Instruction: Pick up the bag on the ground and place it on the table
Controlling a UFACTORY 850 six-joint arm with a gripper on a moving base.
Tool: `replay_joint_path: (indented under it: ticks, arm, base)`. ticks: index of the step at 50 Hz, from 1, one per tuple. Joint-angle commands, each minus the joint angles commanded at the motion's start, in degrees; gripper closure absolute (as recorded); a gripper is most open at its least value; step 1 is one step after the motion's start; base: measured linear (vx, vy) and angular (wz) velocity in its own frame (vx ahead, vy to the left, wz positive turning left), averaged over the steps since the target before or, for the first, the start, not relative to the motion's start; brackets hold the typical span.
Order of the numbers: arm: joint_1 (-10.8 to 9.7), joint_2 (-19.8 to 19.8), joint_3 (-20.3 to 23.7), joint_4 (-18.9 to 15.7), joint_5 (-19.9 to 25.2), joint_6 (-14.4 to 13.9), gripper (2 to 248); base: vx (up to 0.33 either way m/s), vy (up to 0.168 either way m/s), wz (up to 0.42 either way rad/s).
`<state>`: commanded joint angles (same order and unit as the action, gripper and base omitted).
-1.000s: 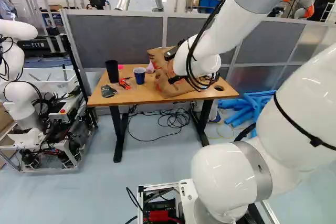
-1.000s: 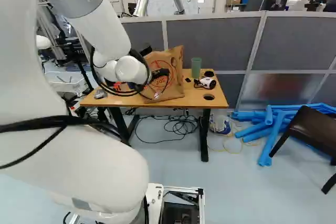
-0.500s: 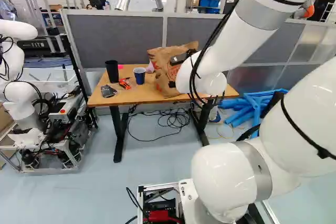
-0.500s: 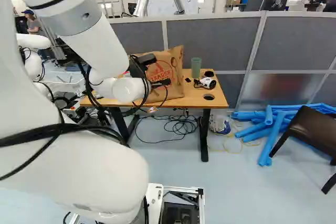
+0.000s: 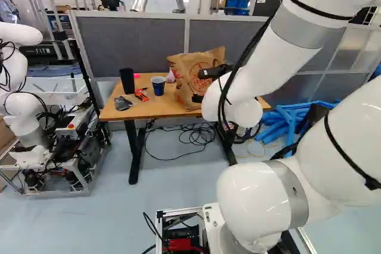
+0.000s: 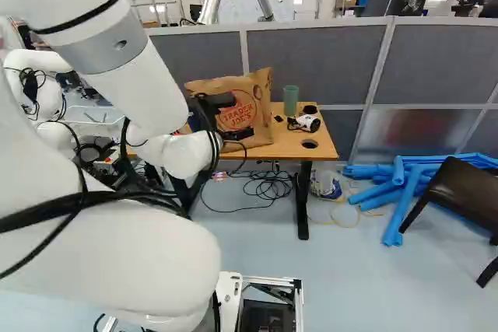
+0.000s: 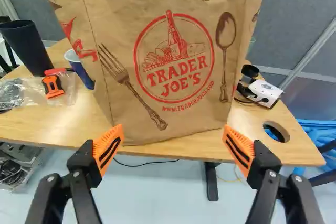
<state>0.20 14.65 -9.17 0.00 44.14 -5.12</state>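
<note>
Two fingers, each with an orange pad (image 7: 109,150), stand spread wide on the black gripper (image 6: 241,134), which holds nothing; whether a tip touches the bag, I cannot tell. Just ahead of them stands one brown paper bag (image 7: 178,51), upright on the table (image 7: 47,121), close to its front edge. It looks full-bodied, creased along its sides and uneven at the top, with one red round print between a brown fork and a brown spoon. Around it sit three cups: one black (image 5: 127,80), one blue (image 5: 158,85) and, behind, one green (image 6: 290,100). One orange and black tool (image 7: 53,86) lies by the black cup, and one white device (image 7: 265,93) sits on the bag's other side. Farther out are one chair (image 6: 459,192) and another robot (image 5: 24,117).
</note>
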Motion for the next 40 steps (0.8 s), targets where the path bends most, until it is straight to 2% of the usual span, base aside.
replay_joint_path:
  ticks: [20, 40]
  arm:
    - [-0.1, 1.0, 3.0, 0.0, 4.2, 3.7, 3]
    - [-0.2, 1.3, 4.2, 0.0, 5.8, 5.1, 3]
  base:
    - [0.000, 0.000, 0.000]
    - [0.000, 0.000, 0.000]
